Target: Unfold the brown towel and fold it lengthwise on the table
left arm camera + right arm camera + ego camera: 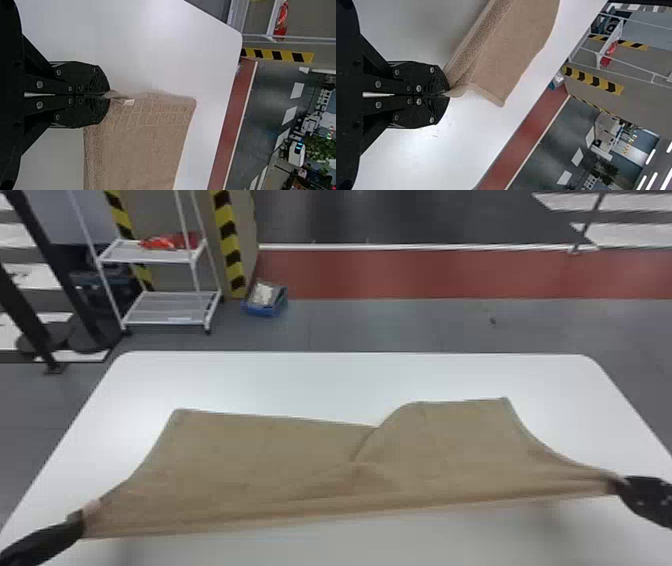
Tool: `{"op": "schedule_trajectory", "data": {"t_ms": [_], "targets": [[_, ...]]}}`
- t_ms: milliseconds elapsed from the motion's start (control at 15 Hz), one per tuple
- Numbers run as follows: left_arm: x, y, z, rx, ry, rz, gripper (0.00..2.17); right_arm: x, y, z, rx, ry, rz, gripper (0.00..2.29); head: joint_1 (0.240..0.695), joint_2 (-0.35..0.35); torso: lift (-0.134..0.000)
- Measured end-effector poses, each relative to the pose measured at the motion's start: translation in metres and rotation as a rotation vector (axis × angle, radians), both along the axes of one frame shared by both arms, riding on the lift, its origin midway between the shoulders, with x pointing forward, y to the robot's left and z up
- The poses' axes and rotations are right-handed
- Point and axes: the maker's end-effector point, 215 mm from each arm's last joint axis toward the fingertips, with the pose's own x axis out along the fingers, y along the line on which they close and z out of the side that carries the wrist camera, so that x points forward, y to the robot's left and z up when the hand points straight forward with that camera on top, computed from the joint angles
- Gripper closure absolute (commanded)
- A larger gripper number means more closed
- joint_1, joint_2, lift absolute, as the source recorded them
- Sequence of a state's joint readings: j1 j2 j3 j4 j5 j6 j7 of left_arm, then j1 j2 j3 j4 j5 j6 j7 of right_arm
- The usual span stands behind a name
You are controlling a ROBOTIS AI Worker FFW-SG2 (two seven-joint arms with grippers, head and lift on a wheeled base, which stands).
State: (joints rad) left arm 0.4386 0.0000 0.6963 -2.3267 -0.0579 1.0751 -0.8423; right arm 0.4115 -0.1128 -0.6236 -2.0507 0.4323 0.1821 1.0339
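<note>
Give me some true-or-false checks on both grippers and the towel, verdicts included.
1. The left gripper has its jaws shut on the brown towel. True.
2. The right gripper is open and clear of the towel. False: its jaws are shut on the towel.
3. The towel's far edge lies on the white table. True.
4. The towel is one smooth sheet, without a crease. False: a crease runs in from its far edge, near the middle.
5. A small white label shows near the left gripper. True.

Left gripper point(79, 522) and right gripper point(620, 485) match: matte black, two flat fingers point(65, 82) each, rounded ends with fine ridges, round silvery screws point(378, 105); black body point(346, 95) behind has curved outline.
</note>
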Motion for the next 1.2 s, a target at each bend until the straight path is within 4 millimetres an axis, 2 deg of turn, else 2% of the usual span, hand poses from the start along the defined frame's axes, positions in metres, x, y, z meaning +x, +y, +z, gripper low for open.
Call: {"op": "schedule_trajectory", "data": {"t_ms": [67, 133, 200, 400, 667, 800, 1000, 1200], "targets": [[-0.006, 0.0, -0.003, -0.001, 0.009, 0.0, 1.58, -0.014, -0.004, -0.011, -0.004, 0.034, 0.0, 1.47, 0.695, -0.011, -0.11], [-0.009, 0.0, -0.005, -0.006, 0.015, 0.0, 0.44, -0.025, -0.009, -0.018, -0.01, 0.056, -0.006, 0.76, 0.695, -0.019, -0.11], [-0.011, 0.0, -0.009, -0.011, 0.021, 0.002, 0.0, -0.033, -0.015, -0.022, -0.019, 0.069, -0.015, 0.03, 0.695, -0.03, -0.11], [-0.011, 0.0, -0.013, -0.022, 0.02, 0.005, 0.03, -0.043, -0.024, -0.028, -0.042, 0.084, -0.031, 0.03, 0.695, -0.047, -0.11], [-0.01, 0.01, -0.009, -0.011, -0.003, 0.016, 0.03, -0.038, -0.02, -0.021, -0.104, 0.068, 0.004, 0.05, 0.695, -0.03, -0.11], [-0.01, 0.008, -0.003, -0.025, -0.024, -0.006, 0.03, -0.034, -0.015, -0.021, -0.125, 0.071, 0.02, 0.07, 0.695, -0.018, -0.11], [-0.009, -0.012, 0.007, -0.078, -0.052, -0.071, 0.03, -0.03, -0.018, -0.008, -0.263, 0.055, 0.097, 0.07, 0.695, -0.048, -0.11], [-0.013, -0.048, 0.018, -0.178, -0.074, -0.157, 0.03, -0.036, -0.043, 0.001, -0.467, 0.123, 0.155, 0.1, 0.695, -0.149, -0.11]]}}
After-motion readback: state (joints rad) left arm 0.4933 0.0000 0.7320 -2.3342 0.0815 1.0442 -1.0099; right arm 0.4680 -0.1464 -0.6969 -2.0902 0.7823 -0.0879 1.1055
